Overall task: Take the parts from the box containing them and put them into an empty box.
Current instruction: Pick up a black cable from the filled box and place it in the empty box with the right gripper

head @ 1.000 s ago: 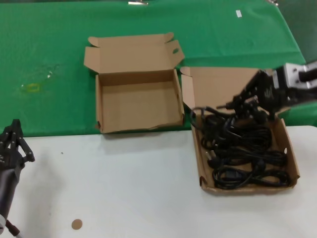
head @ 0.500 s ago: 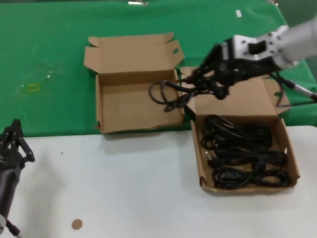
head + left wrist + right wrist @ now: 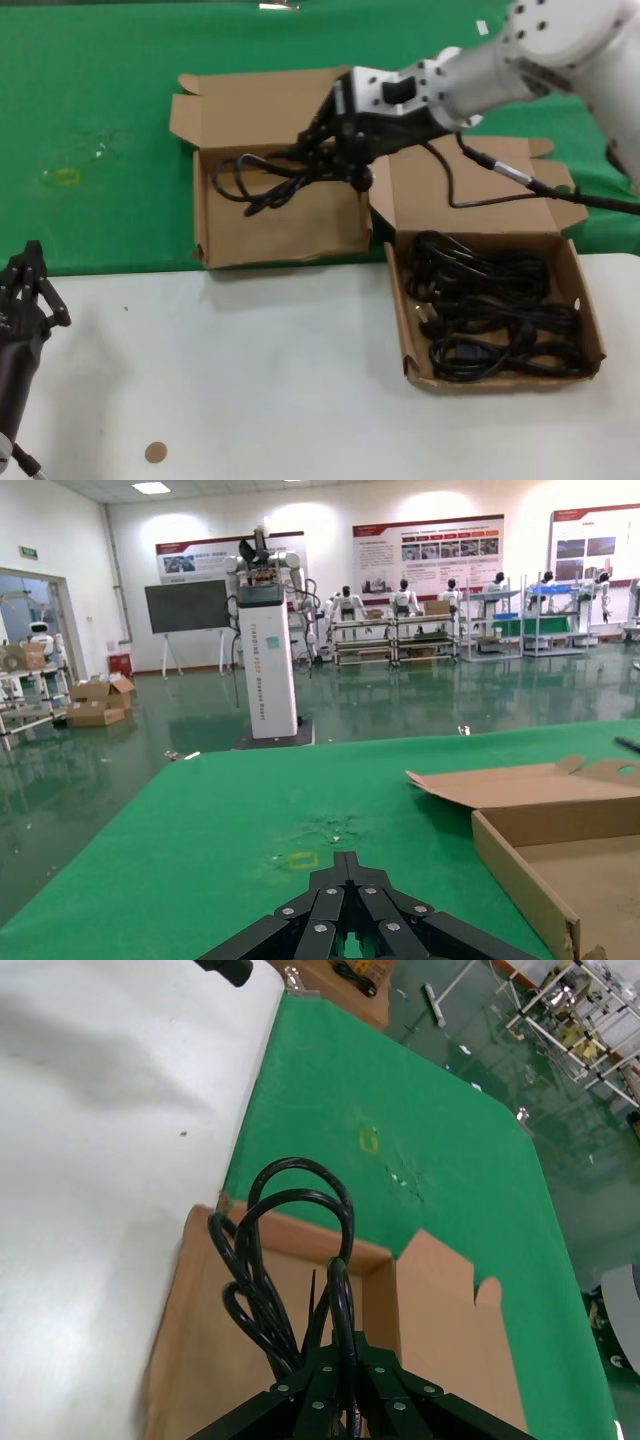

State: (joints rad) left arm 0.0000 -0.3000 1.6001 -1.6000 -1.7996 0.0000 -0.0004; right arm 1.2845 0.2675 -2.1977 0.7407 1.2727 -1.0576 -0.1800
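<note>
The box containing the parts (image 3: 592,330) sits on the right of the white table, filled with coiled black cables (image 3: 490,320). An empty box (image 3: 280,225) lies open on the green cloth to its left. My right gripper (image 3: 312,155) hangs above the empty box, shut on a looped black cable bundle (image 3: 255,180) that dangles over the box floor. From the right wrist, the cable bundle (image 3: 290,1250) runs out of the right gripper (image 3: 345,1345) over the empty box (image 3: 200,1350). My left gripper (image 3: 25,290) stays parked at the near left, shut (image 3: 347,858) on nothing.
The white table (image 3: 250,380) fills the foreground, with a small brown disc (image 3: 154,452) near its front edge. Green cloth (image 3: 90,120) covers the far surface. Both box lids (image 3: 265,100) stand open toward the back. A robot cable (image 3: 520,180) crosses over the right box's lid.
My right gripper has lifted a cable bundle out of the right box and carried it leftward over the empty box. The left arm has not moved.
</note>
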